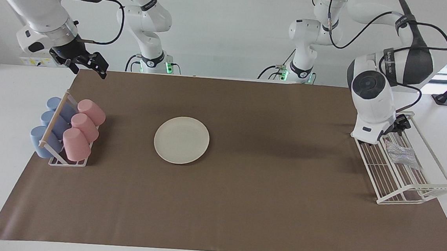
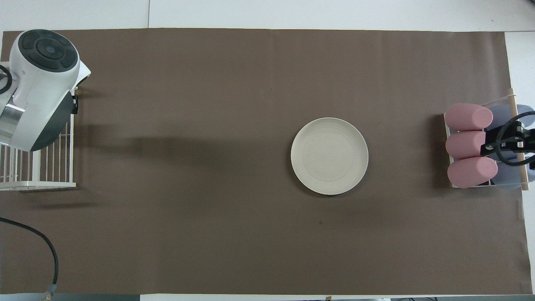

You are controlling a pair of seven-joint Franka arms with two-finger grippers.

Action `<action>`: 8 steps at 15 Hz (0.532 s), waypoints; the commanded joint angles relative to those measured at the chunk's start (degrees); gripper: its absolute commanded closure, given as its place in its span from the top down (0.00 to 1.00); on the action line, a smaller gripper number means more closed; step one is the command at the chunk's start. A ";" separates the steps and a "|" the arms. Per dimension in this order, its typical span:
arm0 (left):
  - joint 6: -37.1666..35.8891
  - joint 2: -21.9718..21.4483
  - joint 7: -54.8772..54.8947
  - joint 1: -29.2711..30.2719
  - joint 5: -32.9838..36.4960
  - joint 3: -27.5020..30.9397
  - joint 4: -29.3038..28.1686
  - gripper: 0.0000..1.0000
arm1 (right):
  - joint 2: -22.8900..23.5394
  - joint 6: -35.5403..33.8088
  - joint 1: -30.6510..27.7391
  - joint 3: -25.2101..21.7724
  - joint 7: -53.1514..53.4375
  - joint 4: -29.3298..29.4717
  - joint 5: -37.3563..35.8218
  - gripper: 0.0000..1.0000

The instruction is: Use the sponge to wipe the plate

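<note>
The cream-white plate (image 1: 181, 140) (image 2: 329, 155) lies flat on the brown mat, toward the right arm's end of the table. The silvery mesh sponge (image 1: 401, 154) rests inside the white wire rack (image 1: 419, 191) at the left arm's end. My left gripper (image 1: 397, 129) hangs low over the rack's end nearer the robots, just short of the sponge and apart from it, mostly hidden by its own wrist (image 1: 370, 100); nothing is in it. In the overhead view that wrist (image 2: 39, 90) covers the sponge. My right gripper (image 1: 88, 61) (image 2: 508, 142) waits open, in the air by the cup rack.
A small rack (image 1: 67, 162) holds pink cups (image 1: 84, 125) (image 2: 468, 144) and blue cups (image 1: 50, 129) upside down at the right arm's end. The brown mat (image 1: 241, 205) covers most of the white table. A black cable (image 2: 42, 242) hangs from the left arm.
</note>
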 commanded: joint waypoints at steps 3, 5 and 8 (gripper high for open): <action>1.17 6.67 -2.04 -0.35 9.86 0.53 2.91 1.00 | -1.59 1.64 2.13 0.41 22.67 -2.06 -0.03 1.00; 3.11 7.11 -2.04 -0.09 12.41 0.53 2.74 1.00 | -1.68 1.64 3.87 0.41 29.86 -2.23 -0.03 1.00; 2.77 7.56 -2.04 -0.09 12.42 0.53 2.57 1.00 | -1.68 3.04 5.99 0.41 41.29 -2.32 -0.03 1.00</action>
